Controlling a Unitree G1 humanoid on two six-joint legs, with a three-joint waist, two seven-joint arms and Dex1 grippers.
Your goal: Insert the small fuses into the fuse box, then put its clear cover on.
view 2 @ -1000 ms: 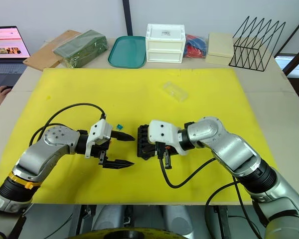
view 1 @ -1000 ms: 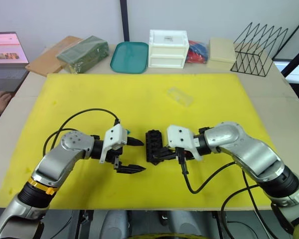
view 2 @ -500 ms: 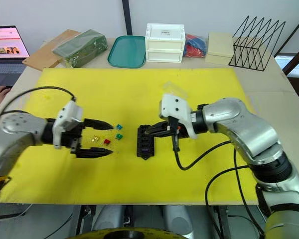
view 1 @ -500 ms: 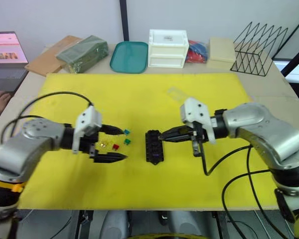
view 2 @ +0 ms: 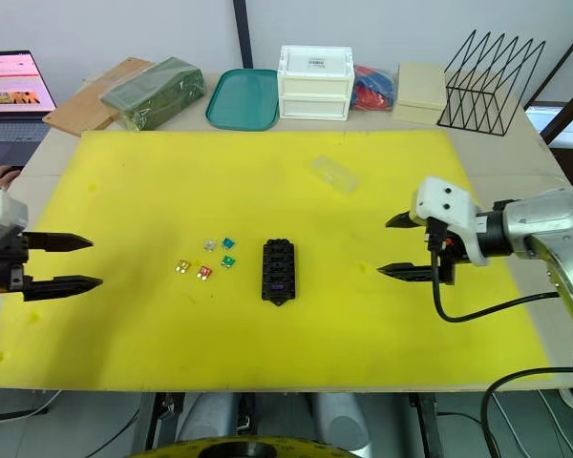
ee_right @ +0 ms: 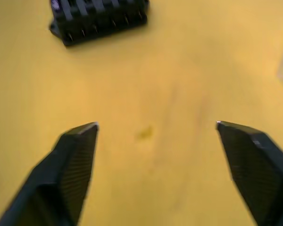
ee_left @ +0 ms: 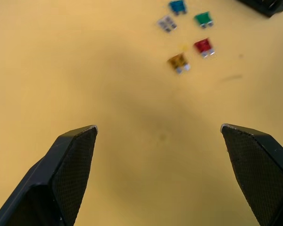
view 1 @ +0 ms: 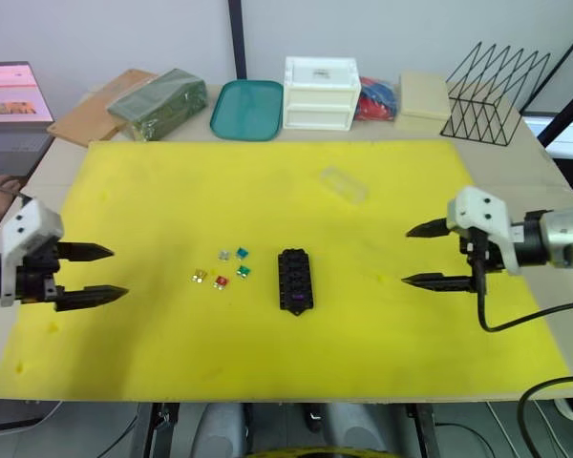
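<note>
The black fuse box [view 1: 295,280] lies in the middle of the yellow mat [view 1: 267,191], with a purple fuse in its near end. Several loose small fuses [view 1: 223,269] in grey, teal, green, red and yellow lie just left of it, and they show again [ee_left: 188,33] in the left wrist view. The clear cover [view 1: 344,184] rests on the mat further back and to the right. My left gripper [view 1: 117,272] hovers open at the mat's left edge. My right gripper [view 1: 406,256] is open and empty, well right of the fuse box [ee_right: 98,16].
Behind the mat stand a teal tray [view 1: 248,108], a white drawer box [view 1: 321,93], a beige box [view 1: 425,95], a black wire rack [view 1: 497,93] and a green bundle [view 1: 159,102]. A laptop [view 1: 14,93] and a person's hand [view 1: 0,181] are at the far left.
Both arms have drawn outward from the fuse box, the left to the left edge and the right to the right. The right gripper has opened. The loose fuses have come into view.
</note>
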